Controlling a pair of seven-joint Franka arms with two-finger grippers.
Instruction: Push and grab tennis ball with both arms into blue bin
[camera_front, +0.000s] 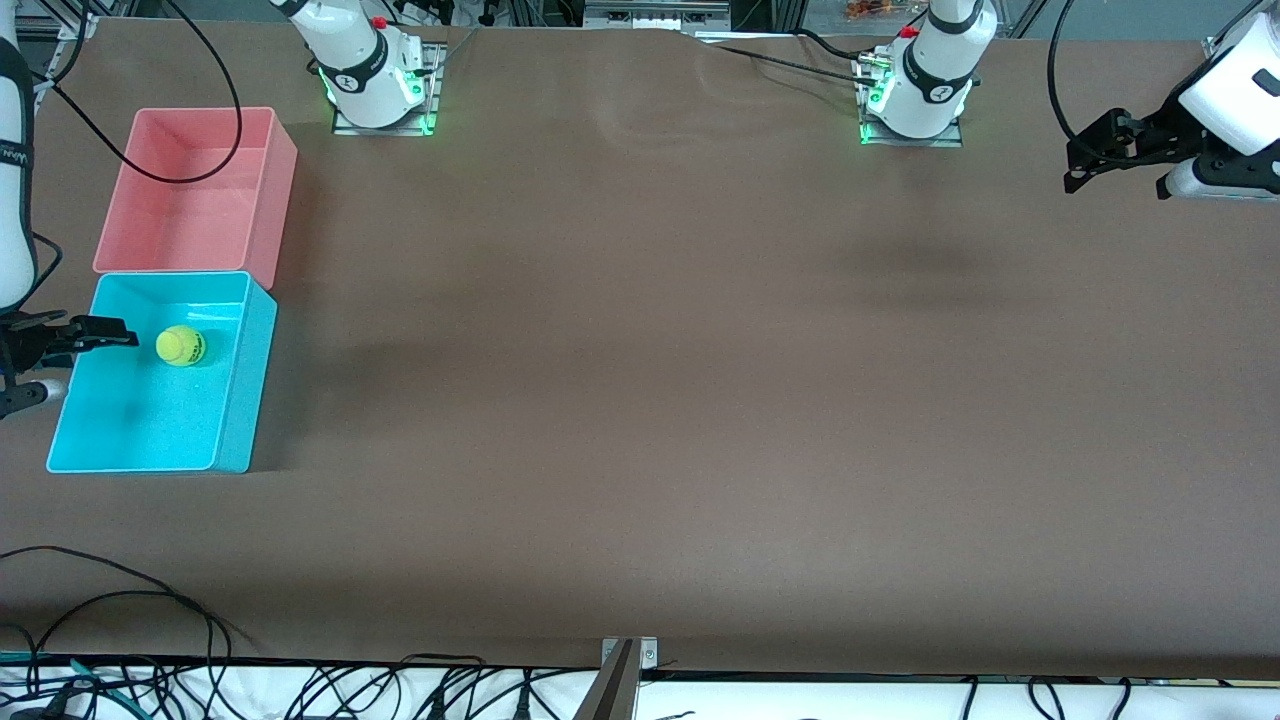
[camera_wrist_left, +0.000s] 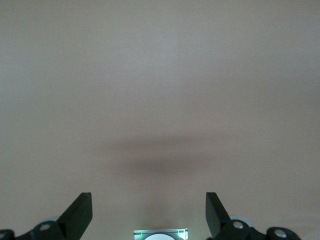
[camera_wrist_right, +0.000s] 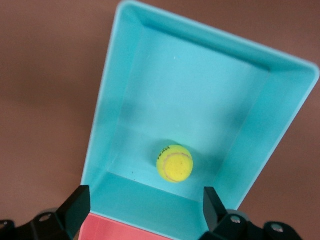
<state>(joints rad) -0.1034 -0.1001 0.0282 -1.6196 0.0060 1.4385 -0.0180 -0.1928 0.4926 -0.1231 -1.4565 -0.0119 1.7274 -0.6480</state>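
One tennis ball (camera_wrist_right: 174, 163) lies in the blue bin (camera_wrist_right: 107, 100) under the open, empty right tool (camera_wrist_right: 145, 210)

We are looking at a robotics lab. Two white jointed robot arms (camera_front: 365, 60) with black bands are bolted on metal plates, lit green at the foot, to a broad table covered in plain brown sheeting (camera_front: 640, 400). Loose black cables (camera_front: 110, 600) trail over the table's edge nearest the front camera and along a white ledge below it. Aluminium framing (camera_front: 655, 12) and more wiring stand past the arms' bases. We see no household furniture.
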